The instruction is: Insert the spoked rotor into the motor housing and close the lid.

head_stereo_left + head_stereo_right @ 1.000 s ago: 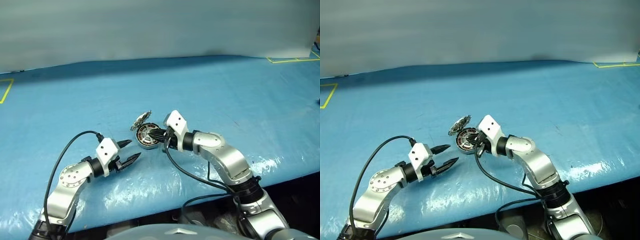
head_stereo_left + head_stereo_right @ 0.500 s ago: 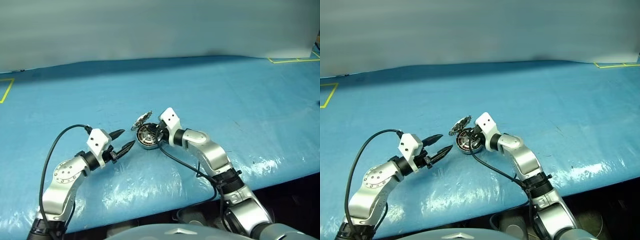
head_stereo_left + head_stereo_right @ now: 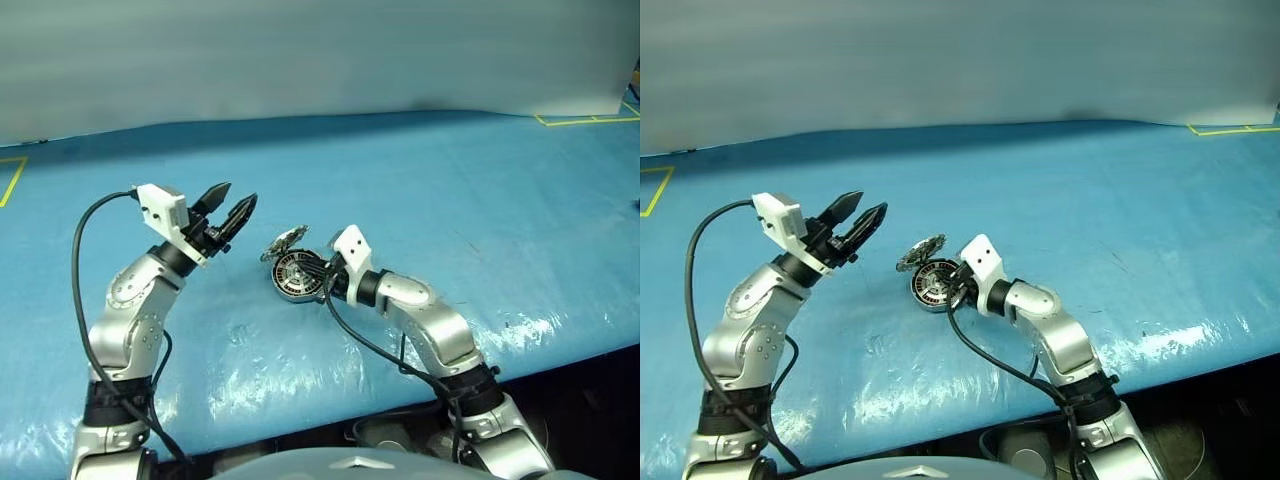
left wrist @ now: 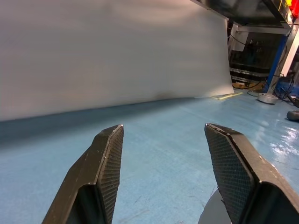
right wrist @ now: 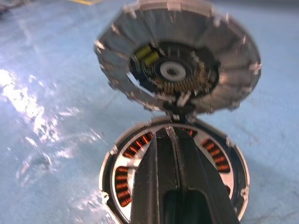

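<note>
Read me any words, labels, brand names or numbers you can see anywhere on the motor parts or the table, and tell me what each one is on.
None can be read.
The lid, motor housing and blue table cover show no writing.
The yellow tape marks on the cover are lines, not characters.

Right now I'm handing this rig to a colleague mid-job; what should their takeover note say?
Left gripper: open, empty, raised above the blue table, left of the housing.
Right gripper: shut, tips over the housing, holding nothing visible.
Housing lies flat on the table, copper windings showing past the fingers. Lid stands open on its hinge at the far rim.
Done: whether the rotor is seated I cannot tell; the fingers cover the centre.
Left: confirm the rotor is seated, then close the lid.
</note>
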Robot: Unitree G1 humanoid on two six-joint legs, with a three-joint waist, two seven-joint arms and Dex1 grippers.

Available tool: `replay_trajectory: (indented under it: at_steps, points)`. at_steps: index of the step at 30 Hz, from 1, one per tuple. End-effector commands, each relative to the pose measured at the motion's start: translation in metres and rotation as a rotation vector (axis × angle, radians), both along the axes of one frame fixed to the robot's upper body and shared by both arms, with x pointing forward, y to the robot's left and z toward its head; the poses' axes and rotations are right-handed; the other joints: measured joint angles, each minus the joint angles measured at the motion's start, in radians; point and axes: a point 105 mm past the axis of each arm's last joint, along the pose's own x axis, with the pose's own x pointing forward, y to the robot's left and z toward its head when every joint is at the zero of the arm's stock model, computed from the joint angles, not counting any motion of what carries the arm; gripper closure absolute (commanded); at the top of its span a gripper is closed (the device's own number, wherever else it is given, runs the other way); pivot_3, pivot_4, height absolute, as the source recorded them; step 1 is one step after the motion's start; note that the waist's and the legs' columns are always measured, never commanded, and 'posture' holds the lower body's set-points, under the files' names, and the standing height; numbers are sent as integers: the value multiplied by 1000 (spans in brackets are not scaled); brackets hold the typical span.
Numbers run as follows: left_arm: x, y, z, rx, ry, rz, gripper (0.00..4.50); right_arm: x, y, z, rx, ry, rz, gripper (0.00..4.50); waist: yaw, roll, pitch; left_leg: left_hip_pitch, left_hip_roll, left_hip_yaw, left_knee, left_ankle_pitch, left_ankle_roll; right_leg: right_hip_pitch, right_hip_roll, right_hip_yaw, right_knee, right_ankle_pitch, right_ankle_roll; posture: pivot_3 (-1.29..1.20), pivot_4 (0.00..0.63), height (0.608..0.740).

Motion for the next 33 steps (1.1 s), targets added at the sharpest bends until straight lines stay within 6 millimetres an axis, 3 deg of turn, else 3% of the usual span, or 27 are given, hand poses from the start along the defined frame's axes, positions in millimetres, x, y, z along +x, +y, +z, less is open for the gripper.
replay_trajectory:
  at_steps: [1, 6, 9, 12, 15, 22, 29, 33]
  points:
    - [6, -13, -3, 56, -5, -51, 1584, -8, -10, 22, 34, -72, -3, 4491, 2, 0, 0, 0, 0, 0, 0, 0, 0, 0, 0, 0, 0, 0, 0, 0, 150, 740]
    - [19, -26, -17, 120, 29, -115, 1584, -29, -21, 22, 27, -36, 23, 4491, 2, 0, 0, 0, 0, 0, 0, 0, 0, 0, 0, 0, -1, 0, 0, 0, 150, 740]
    - [27, -45, -23, 158, 36, -200, 1584, -47, -32, 23, 37, -7, 32, 4491, 2, 0, 0, 0, 0, 0, 0, 0, 0, 0, 0, 0, 0, 0, 0, 0, 150, 740]
    - [30, -53, -25, 191, 28, -261, 1584, -46, -43, 22, 28, 2, -37, 4491, 0, -1, 0, 0, 0, 0, 0, 0, 0, 0, 0, 0, -1, 0, 0, 0, 150, 740]
    - [31, -60, -25, 215, 14, -314, 2206, -44, -50, 22, 19, -2, -89, 4500, -1, -1, 0, 0, 0, 1, 0, 0, 0, 0, 0, 1, 0, 0, 1, 0, 150, 740]
    - [30, -60, -29, 202, 48, -397, 4478, -42, -57, 18, -11, -7, -158, 4500, 0, -1, 0, 0, 0, 1, 0, 0, 1, 0, 0, 1, -1, 0, 1, 0, 150, 740]
    - [15, -69, -50, 306, 89, -494, 4478, -41, -58, 16, -25, -4, -170, 4500, 1, -1, 0, 0, 0, 1, 0, -1, 2, 0, 0, 1, 0, 0, 1, 0, 150, 740]
    - [-2, -77, -57, 339, 97, -588, 4478, -42, -60, 25, 20, -12, -169, 4500, 1, -1, 0, 0, 0, 1, 0, -1, 2, 0, 0, 1, -1, 0, 1, 0, 150, 740]
